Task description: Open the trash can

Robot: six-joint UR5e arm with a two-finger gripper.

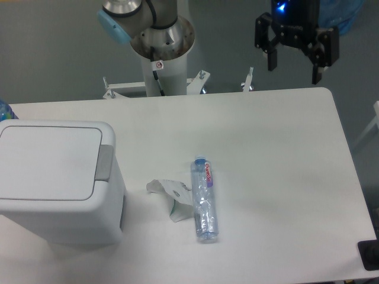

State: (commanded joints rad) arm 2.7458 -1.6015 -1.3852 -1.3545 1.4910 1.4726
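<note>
While the gripper [295, 61] hangs with fingers spread, well apart from the trash can [59, 180] and beyond the plastic bottle [204, 198] beside it, the lid lies shut, its grey push tab [105, 162] facing the bottle, presumably reachable from above.

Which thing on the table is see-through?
The clear plastic bottle lying on its side. The big boxy white plastic trash can and the crumpled white paper scrap are solid white.

Trash can [56, 195]: showing white all over, with a grey tab [105, 162] sitting at the lid's edge. Bottle [204, 199]: looking clear, wearing a blue cap and a red-lettered label. Crumpled paper [172, 194]: lying white. Table [278, 177]: showing plain white. Gripper [296, 62]: appearing black, glowing blue above.
</note>
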